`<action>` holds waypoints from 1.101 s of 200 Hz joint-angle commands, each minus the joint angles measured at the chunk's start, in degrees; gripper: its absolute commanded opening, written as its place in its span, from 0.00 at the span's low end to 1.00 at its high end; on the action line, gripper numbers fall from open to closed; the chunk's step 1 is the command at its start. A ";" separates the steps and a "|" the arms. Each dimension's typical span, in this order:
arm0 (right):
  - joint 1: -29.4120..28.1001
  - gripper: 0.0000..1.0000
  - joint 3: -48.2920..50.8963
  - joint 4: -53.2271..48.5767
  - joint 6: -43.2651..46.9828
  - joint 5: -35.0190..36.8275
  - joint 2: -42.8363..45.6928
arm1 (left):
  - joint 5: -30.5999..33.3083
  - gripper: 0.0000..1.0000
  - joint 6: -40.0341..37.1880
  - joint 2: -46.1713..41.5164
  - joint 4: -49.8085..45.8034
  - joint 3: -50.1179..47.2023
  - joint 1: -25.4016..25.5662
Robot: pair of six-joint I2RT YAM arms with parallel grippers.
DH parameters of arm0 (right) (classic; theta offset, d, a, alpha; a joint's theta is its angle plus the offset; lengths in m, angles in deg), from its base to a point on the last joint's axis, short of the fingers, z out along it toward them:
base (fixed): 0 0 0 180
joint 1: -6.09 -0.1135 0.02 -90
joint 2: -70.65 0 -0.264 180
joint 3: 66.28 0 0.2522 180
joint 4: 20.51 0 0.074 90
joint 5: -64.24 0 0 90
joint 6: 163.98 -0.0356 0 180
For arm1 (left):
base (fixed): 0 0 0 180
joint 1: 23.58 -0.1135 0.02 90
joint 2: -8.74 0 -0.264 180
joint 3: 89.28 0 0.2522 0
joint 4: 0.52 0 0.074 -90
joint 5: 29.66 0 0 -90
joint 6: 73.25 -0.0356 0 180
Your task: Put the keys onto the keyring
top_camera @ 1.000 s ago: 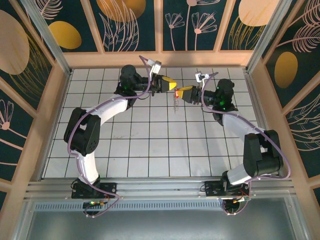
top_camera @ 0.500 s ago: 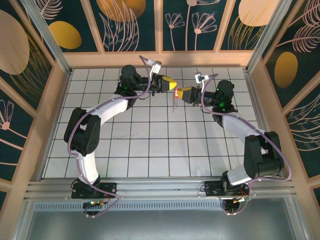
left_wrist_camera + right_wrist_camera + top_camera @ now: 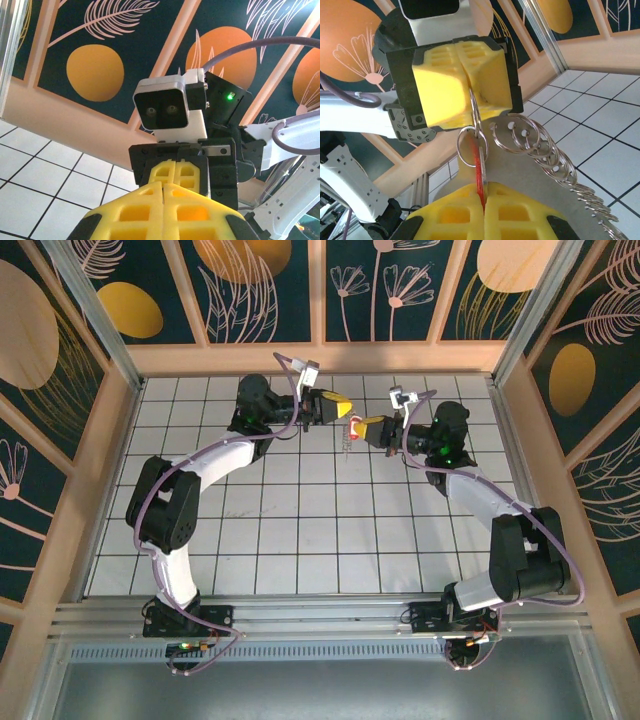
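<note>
1. The tiny red-headed key with a thin metal end (image 3: 480, 172) stands edge-on at the lower centre of the right wrist view. It is pinched in the seam of the right gripper (image 3: 484, 196), whose yellow fingers are closed on it.
2. Just above it is the pale silver oval keyring loop (image 3: 476, 117), touching the key. Its thin edge is clamped between the closed yellow fingers of the left gripper (image 3: 464, 82).
3. A bumpy row of small silver rings (image 3: 540, 150) fans from the loop toward the lower right.
4. In the top view, both grippers meet almost tip to tip at upper centre, over the white tiled counter (image 3: 300, 530).
</note>
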 commanded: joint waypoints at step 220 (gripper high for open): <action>-2.63 0.00 -1.46 -0.90 2.34 1.83 -2.30 | 4.79 0.00 4.10 -3.20 10.88 -2.71 1.94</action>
